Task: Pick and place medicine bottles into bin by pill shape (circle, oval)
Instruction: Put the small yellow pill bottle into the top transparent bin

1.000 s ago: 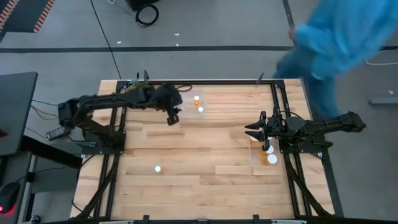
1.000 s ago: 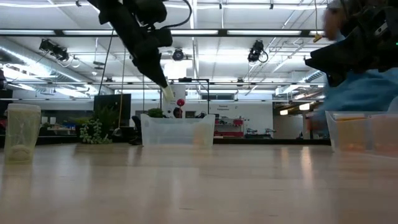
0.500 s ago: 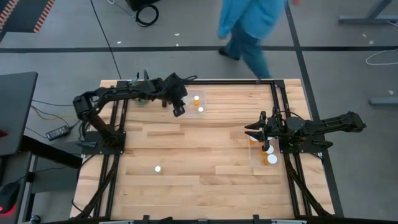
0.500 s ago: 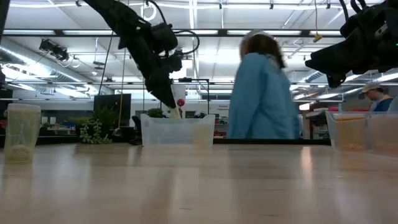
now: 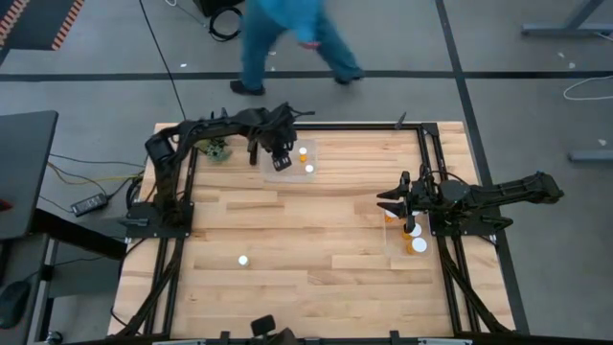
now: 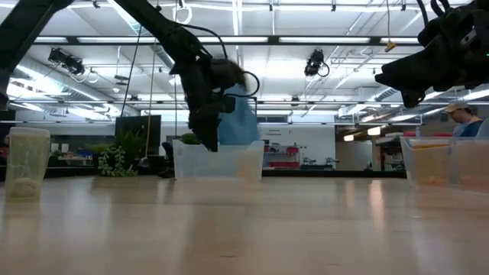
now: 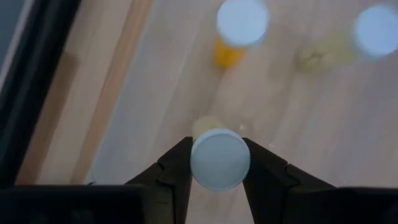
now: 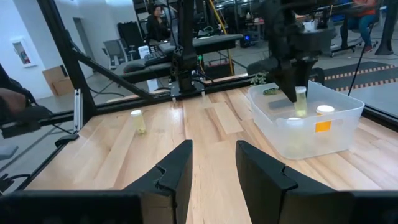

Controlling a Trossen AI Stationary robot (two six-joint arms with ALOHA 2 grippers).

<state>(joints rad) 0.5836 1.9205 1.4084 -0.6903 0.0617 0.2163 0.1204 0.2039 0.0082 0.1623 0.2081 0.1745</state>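
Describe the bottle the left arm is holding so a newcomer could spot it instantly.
Find the clear bin at the table's far edge, left of centre. The left gripper hangs over it, fingers clamped on a white-capped bottle. Unlike the two bottles in the bin, it is held in the air.

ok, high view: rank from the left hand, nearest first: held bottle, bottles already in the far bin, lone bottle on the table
1. Held bottle, in the left hand over the far bin.
2. Two bottles in that bin, beside the hand.
3. Lone bottle, near side, far off.
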